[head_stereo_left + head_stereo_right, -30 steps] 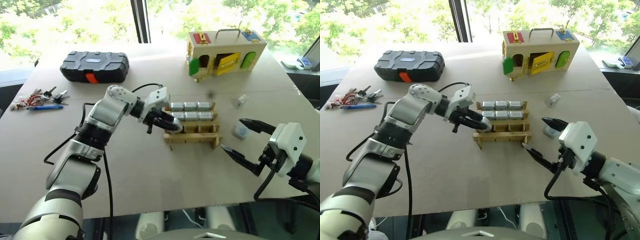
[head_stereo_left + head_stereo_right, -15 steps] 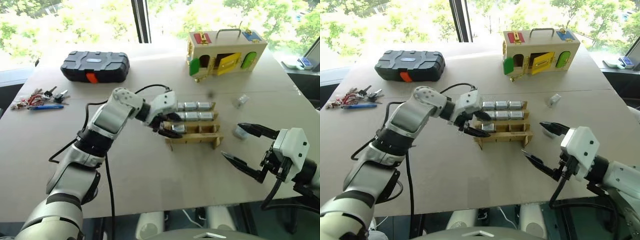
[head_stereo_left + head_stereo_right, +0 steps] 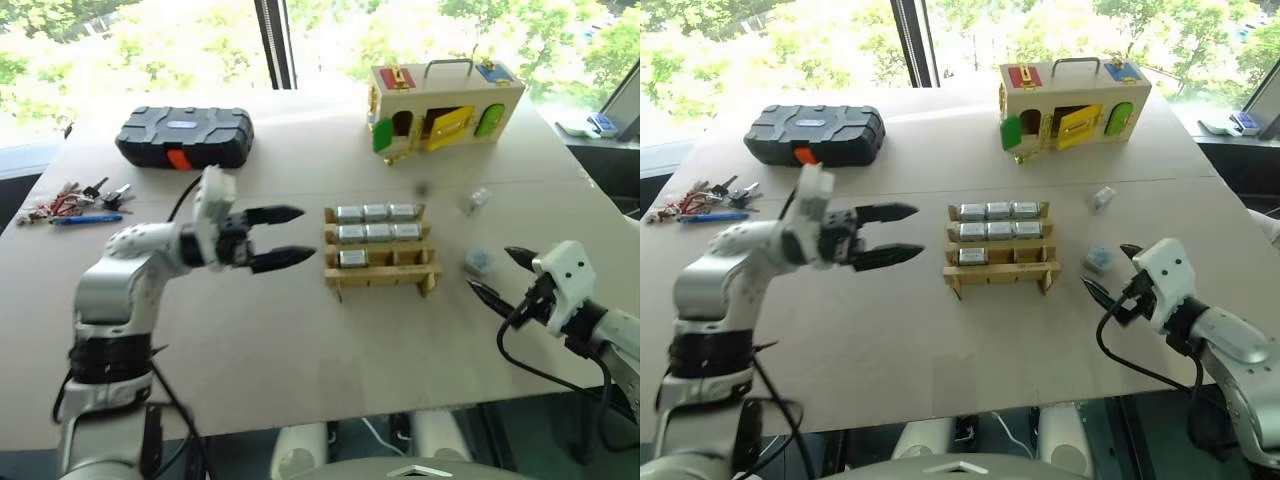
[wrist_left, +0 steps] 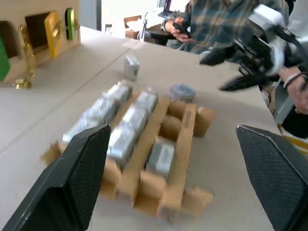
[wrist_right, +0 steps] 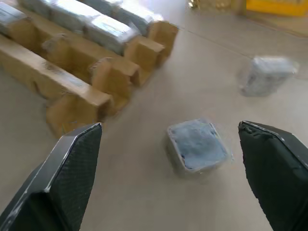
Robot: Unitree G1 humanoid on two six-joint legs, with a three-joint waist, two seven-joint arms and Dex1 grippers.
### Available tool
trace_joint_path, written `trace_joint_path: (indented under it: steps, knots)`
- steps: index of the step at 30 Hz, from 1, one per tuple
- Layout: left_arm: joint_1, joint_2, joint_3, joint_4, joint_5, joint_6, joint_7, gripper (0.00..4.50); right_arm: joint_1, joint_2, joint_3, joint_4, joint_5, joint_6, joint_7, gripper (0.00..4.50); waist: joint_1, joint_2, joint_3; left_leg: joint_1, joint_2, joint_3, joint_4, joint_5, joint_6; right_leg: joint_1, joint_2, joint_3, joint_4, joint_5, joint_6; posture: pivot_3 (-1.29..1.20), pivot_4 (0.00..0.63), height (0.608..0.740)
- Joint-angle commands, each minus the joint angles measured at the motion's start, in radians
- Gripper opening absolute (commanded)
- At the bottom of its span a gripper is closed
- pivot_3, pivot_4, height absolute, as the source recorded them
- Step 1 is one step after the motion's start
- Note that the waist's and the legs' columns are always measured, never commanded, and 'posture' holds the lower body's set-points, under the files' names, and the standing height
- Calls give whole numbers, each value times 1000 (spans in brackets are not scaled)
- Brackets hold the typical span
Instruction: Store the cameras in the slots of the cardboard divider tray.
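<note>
In the middle of the worktop [image 3: 300,350] sits the cardboard divider tray [image 3: 382,272], its long side running left to right. Its far row holds three cameras [image 3: 376,212] side by side, the second row holds three more, and the third row has a single camera [image 3: 353,258] in its left slot. The two slots to the right of that one look empty, so by this count seven slots are filled and two remain.

Two cameras lie loose on the worktop to the right of the tray: a bluish camera [image 3: 479,263] near the tray's right end, and a paler camera [image 3: 479,200] farther off, towards the far right. These two are what is left to store, as far as can be seen.

The right gripper [image 3: 493,274] hovers just beside the bluish camera on its near right, fingers spread wide and holding nothing; in its wrist view that camera lies between the two fingers, a little ahead of them. It looks set to take this one next. The left gripper [image 3: 286,236] hangs left of the tray, pointing at it, also wide and empty.

Farther out stand a wooden box [image 3: 446,95] with coloured doors at the far side, a black case [image 3: 184,135] at the far left, and keys with a blue pen [image 3: 72,202] at the left edge
</note>
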Motion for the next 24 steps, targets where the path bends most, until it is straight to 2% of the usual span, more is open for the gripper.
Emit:
trace_joint_path:
  steps: [1,11,14,18,22,24]
  knots:
    - [75,33,63,-66,-77,-42,-47,4334,-67,-19,20,102,-27,-47,50,4500,7,0,0,0,0,0,0,-2,-3,0,-1,-1,0,1,-1,0,150,740]
    - [156,49,81,-172,-157,-35,20,4334,-225,-9,86,414,-77,-119,158,4500,8,0,0,-1,-1,-1,0,-2,-4,0,-3,-3,-1,2,-3,0,150,740]
    - [156,56,82,-191,-178,-24,38,4500,-230,-6,83,450,-78,-140,181,3815,9,0,0,-1,-1,-2,0,-2,-4,0,-2,-3,-1,2,-3,0,150,740]
    - [142,57,71,-219,-227,33,99,4500,-240,1,78,445,-88,-181,185,1942,8,0,0,-1,-1,-1,0,-2,-4,0,-2,-3,-1,2,-3,0,150,740]
    - [113,38,40,-279,-275,129,235,4500,-230,-8,72,373,-105,-216,176,1942,9,0,0,-1,-1,-1,0,-2,-4,0,-2,-3,0,1,-1,0,150,740]
    - [73,13,27,-310,-366,231,336,4500,-230,-12,61,286,-96,-198,161,1942,9,0,0,-1,-1,-1,0,-2,-4,0,-2,-3,0,0,0,0,150,740]
